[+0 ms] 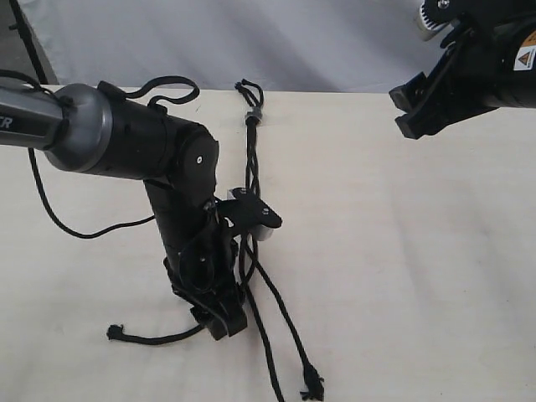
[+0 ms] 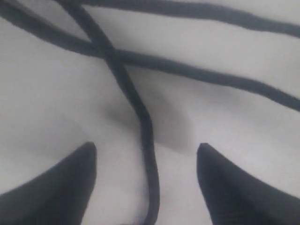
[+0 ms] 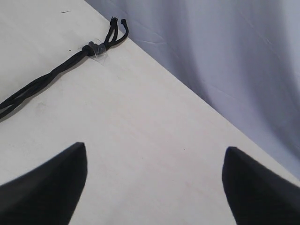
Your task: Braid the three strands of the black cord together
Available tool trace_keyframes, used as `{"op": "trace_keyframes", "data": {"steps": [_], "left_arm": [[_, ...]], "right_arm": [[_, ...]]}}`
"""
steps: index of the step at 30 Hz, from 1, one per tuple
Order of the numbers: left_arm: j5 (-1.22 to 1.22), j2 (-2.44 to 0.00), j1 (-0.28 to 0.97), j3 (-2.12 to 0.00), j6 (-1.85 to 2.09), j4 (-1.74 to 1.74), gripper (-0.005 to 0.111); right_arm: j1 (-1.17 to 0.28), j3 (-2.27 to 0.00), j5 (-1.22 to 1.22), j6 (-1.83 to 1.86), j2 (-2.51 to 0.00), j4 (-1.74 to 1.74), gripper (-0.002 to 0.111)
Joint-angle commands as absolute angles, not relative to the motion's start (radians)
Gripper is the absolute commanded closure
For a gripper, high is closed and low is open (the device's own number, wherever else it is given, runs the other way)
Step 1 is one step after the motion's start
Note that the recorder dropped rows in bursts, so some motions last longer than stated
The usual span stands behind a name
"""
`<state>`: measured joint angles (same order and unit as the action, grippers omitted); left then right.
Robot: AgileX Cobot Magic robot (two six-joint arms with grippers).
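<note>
Three strands [image 2: 140,112] of matte black rope cross before the left gripper [image 2: 145,146], jaws spread astride one; its view misses the grey band [image 3: 96,48] seen beyond the open right gripper [image 3: 154,147].

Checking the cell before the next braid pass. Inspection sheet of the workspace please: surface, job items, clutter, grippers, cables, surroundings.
Surface: pale matte table.
Job's things: black cord bound by a grey band near the table's back edge and twisted together just below it. Lower down the three strands lie loose, with one knotted end out to the left and two toward the near edge.
Clutter: nothing seen.
Grippers: left gripper open and low over the table, with one strand lying unclamped between its fingers. Right gripper open and empty, raised at the right, away from the cord.
Cables: thick robot cable loops beside the left arm, apart from the strands.
Surroundings: pale cloth backdrop behind the table.
</note>
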<state>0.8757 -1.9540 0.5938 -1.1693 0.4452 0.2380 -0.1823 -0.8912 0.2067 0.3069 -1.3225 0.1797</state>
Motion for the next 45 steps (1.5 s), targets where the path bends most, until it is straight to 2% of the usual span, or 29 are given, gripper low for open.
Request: {"op": "trace_keyframes", "data": {"steps": [1, 4, 5, 6, 7, 8, 9, 12, 16, 20, 28, 36, 38, 41, 45], "left_arm": [[1.014, -1.923, 0.591, -1.245, 0.400, 0.113, 0.041], [1.049, -1.864, 0.576, -1.311, 0.337, 0.039, 0.048], [1.031, -1.812, 0.543, -1.337, 0.336, 0.029, 0.059], [0.991, -1.748, 0.494, -1.340, 0.325, 0.029, 0.074], [0.980, -1.716, 0.472, -1.340, 0.298, 0.029, 0.081], [0.963, -1.660, 0.411, -1.332, 0.242, 0.029, 0.101], [0.952, -1.638, 0.387, -1.325, 0.221, 0.029, 0.107], [0.787, -1.526, 0.263, -1.221, 0.177, 0.029, 0.107], [0.527, -1.423, 0.179, -1.085, 0.189, 0.000, 0.107], [0.525, -1.353, 0.152, -1.083, 0.192, 0.000, 0.107], [0.554, -1.350, 0.152, -1.079, 0.192, 0.011, 0.107], [0.554, -1.350, 0.152, -1.077, 0.192, 0.011, 0.107], [0.554, -1.350, 0.152, -1.077, 0.192, 0.011, 0.107], [0.554, -1.350, 0.152, -1.077, 0.192, 0.011, 0.107], [0.554, -1.350, 0.152, -1.077, 0.192, 0.011, 0.107]], "right_arm": [[-0.179, -0.888, 0.199, 0.285, -1.311, 0.143, 0.034], [-0.195, -0.888, 0.214, 0.280, -1.311, 0.022, 0.034], [-0.224, -0.888, 0.227, 0.285, -1.311, 0.000, 0.034], [-0.271, -0.892, 0.250, 0.284, -1.311, 0.000, 0.034], [-0.301, -0.895, 0.263, 0.284, -1.311, 0.000, 0.034], [-0.373, -0.895, 0.269, 0.284, -1.311, 0.000, 0.034], [-0.412, -0.895, 0.277, 0.284, -1.311, 0.000, 0.034], [-0.582, -0.895, 0.358, 0.264, -1.311, 0.000, 0.034], [-0.735, -0.895, 0.452, 0.182, -1.335, 0.000, 0.034], [-0.861, -0.897, 0.477, 0.122, -1.474, 0.000, 0.034], [-0.910, -0.990, 0.598, 0.056, -1.798, 0.000, 0.034], [-0.910, -0.990, 0.606, -0.116, -1.860, 0.162, 0.035], [-0.910, -0.990, 0.599, -0.116, -1.866, 0.158, 0.042], [-0.910, -0.987, 0.597, -0.119, -1.892, 0.158, 0.062], [-0.910, -0.987, 0.599, -0.117, -1.920, 0.136, 0.094]]}}
